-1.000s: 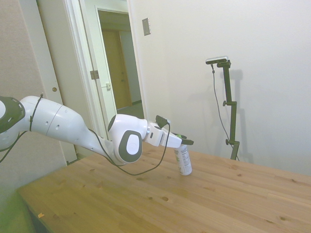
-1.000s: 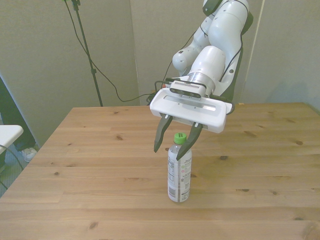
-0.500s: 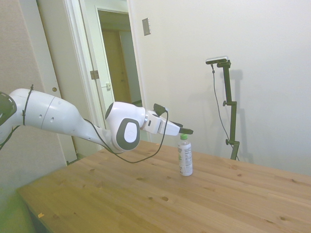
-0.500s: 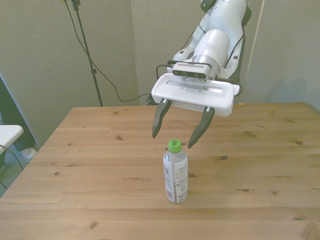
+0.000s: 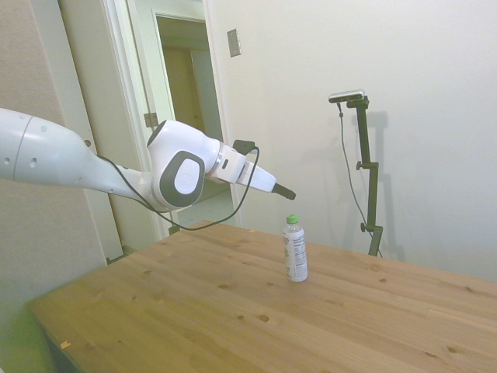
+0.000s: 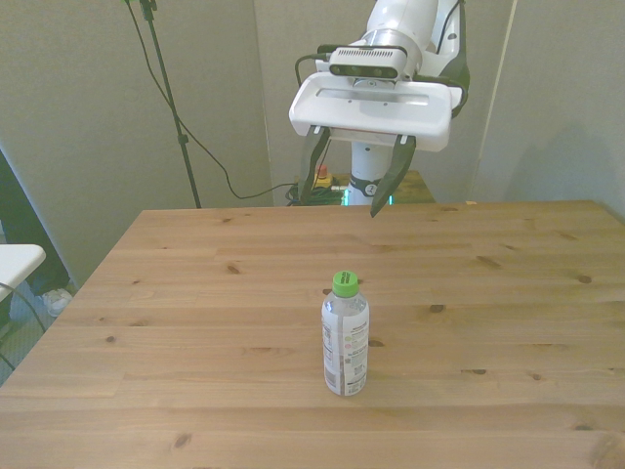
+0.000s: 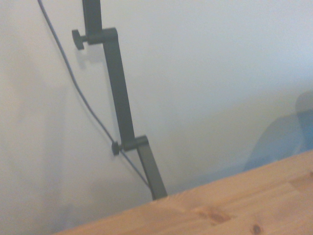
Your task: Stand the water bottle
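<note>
Standing: bottle upright on table, free.
Gripper: spread, empty, above bottle.
Handling: probably light, slippery, squashy; grasp mid-body.

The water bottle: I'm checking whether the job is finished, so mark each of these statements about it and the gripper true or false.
1. The water bottle stands upright on the table. True.
2. The gripper is shut on the bottle. False: it is open, raised clear above it.
3. The bottle's cap is green. True.
4. The bottle lies on its side. False: it is upright, cap on top.
5. The wrist view shows the bottle. False: only wall and table edge.
</note>
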Controlling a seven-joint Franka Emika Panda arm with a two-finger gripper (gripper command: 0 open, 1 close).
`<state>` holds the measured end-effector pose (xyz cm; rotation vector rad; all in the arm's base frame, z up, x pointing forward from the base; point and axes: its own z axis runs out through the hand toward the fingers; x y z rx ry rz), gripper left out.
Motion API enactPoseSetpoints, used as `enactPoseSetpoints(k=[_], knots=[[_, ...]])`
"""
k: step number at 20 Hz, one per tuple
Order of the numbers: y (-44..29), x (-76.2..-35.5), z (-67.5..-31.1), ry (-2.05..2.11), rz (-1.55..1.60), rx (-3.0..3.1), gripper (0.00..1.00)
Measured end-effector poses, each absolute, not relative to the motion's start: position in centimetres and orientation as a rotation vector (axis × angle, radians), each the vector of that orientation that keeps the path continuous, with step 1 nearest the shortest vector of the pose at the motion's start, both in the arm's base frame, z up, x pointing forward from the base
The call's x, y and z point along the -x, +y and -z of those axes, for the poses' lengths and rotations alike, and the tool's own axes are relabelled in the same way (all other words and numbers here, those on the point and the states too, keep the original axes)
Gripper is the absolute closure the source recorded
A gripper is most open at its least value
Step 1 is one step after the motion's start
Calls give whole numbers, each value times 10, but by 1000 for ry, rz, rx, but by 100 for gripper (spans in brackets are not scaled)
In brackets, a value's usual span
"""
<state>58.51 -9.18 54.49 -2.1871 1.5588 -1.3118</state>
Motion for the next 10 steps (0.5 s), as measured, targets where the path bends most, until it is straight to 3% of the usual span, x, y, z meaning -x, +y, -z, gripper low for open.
enactPoseSetpoints(k=[10], knots=[[-69,-582,-532,1406,908,2451,0]])
